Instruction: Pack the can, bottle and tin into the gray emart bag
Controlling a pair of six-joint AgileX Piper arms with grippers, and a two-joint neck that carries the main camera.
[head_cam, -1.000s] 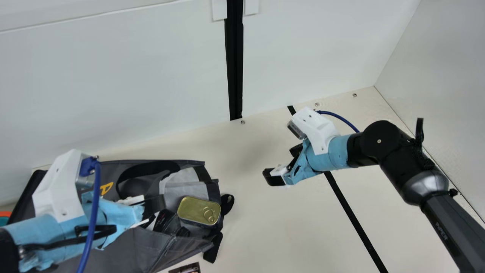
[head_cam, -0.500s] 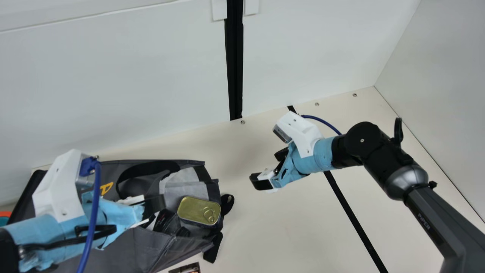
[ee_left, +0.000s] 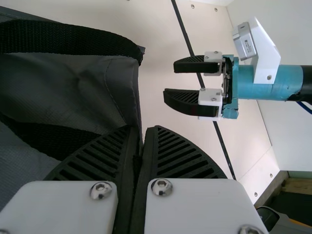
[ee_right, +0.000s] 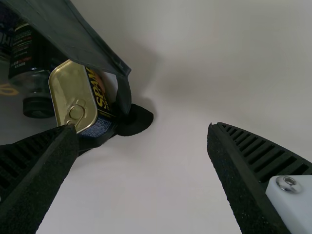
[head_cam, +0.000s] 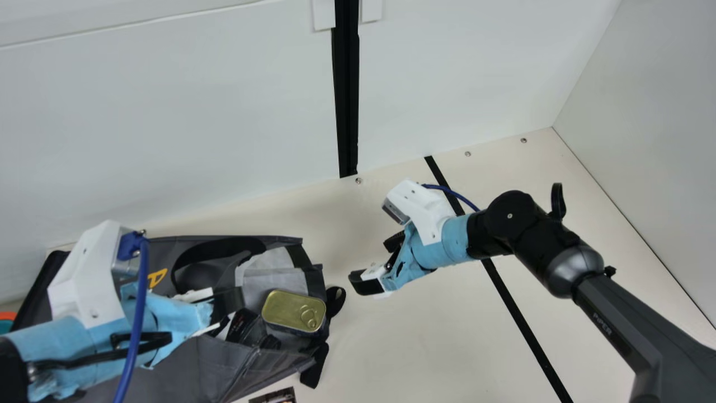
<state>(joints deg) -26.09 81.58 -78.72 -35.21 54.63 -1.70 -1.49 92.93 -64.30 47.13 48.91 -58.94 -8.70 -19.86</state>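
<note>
Lower left of the main view, bag [head_cam: 184, 364]: gray, looks soft and floppy, so I'd expect it to sag if let go. Best hold is a flat pinch on the rim [ee_left: 135, 92].
Tin [head_cam: 285, 308]: sitting at the bag's opening, lower left of center, gold face up. Stiff metal by the look of it, probably heavy for its size if full, and not easy to crush. Smooth though, might slip; I'd squeeze across its long sides and leave the ring [head_cam: 309, 317] alone.
Bottle [ee_right: 27, 78]: upper left of the right wrist view, just beside the tin. Looks smooth and round, so it could roll; I'd grab the body, not the cap [ee_right: 38, 108].
Left gripper [ee_left: 143, 127]: bottom middle of the left wrist view, clenched, bag edge nipped in it.
Right gripper [head_cam: 369, 260]: center of the main view, jaws spread, nothing between.
</note>
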